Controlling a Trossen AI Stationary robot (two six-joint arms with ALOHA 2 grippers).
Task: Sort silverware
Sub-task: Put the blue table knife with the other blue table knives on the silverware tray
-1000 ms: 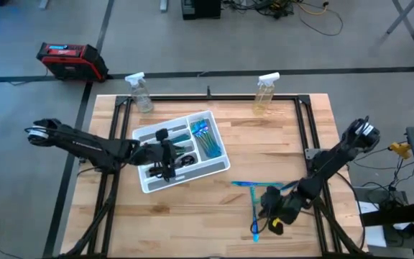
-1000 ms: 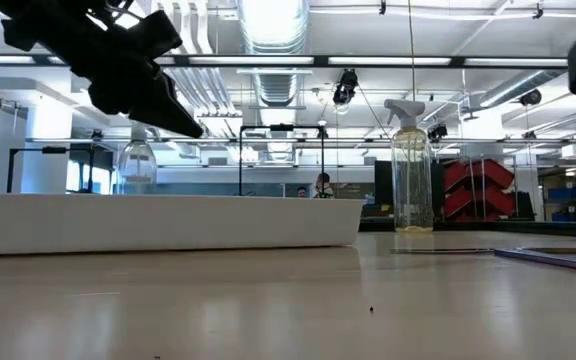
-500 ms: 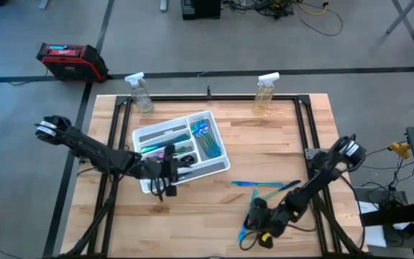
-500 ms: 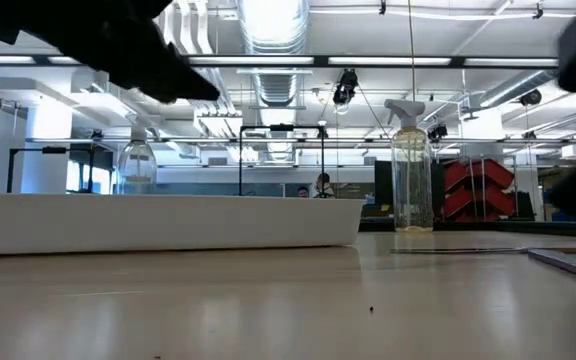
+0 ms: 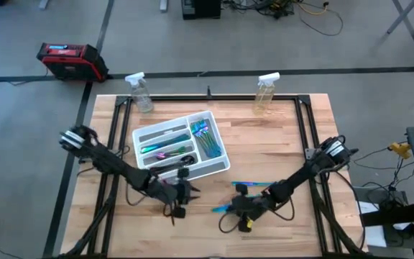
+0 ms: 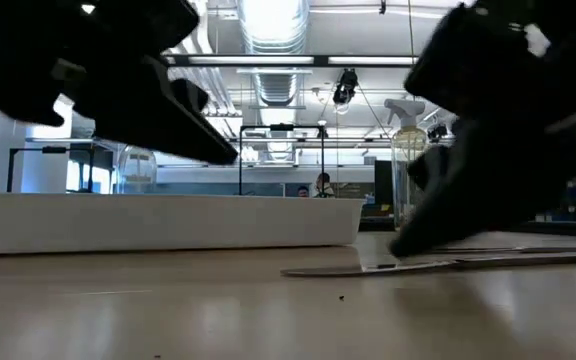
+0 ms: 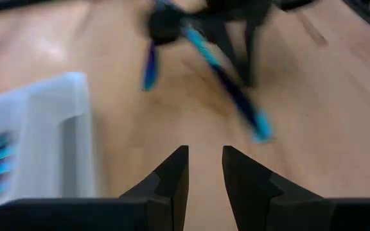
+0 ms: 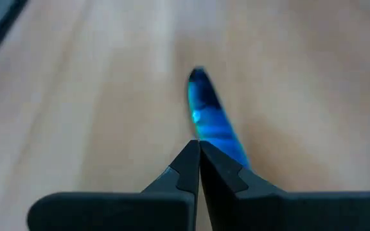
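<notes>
My right gripper [image 5: 230, 207] [image 8: 198, 146] is low over the table's near middle, shut on a shiny blue utensil [image 5: 220, 209]. Another teal-blue utensil [image 5: 254, 185] [image 7: 231, 93] lies flat on the wood just beyond it. The white divided tray [image 5: 220, 167] [image 7: 56, 138] holds teal and blue utensils [image 5: 203, 137], a teal and magenta one [image 5: 160, 152] and dark ones [image 5: 183, 160]. My left gripper [image 5: 185, 193] [image 7: 205, 160] hovers off the tray's near edge, open by a narrow gap and holding nothing. My right gripper pinches the blue utensil at one end [image 8: 205, 131] between its two fingertips, coming slanting down from the table's right. The utensil sticks out past the fingertips toward the table's left. It lies about level just above the wood [image 6: 368, 268]; I cannot tell whether it touches.
Two clear spray bottles [image 5: 139, 91] [image 5: 266, 92] stand at the table's far edge. A black frame rail [image 5: 311, 137] runs along the table's sides. Bare wood lies between the tray and the right rail. A red case [image 5: 70, 59] sits on the floor beyond the table.
My right gripper has travelled toward the table's left, carrying the blue utensil from the near right part of the table to the near middle; the utensil now points left instead of toward the near edge. My left gripper has withdrawn from over the tray toward the near edge.
</notes>
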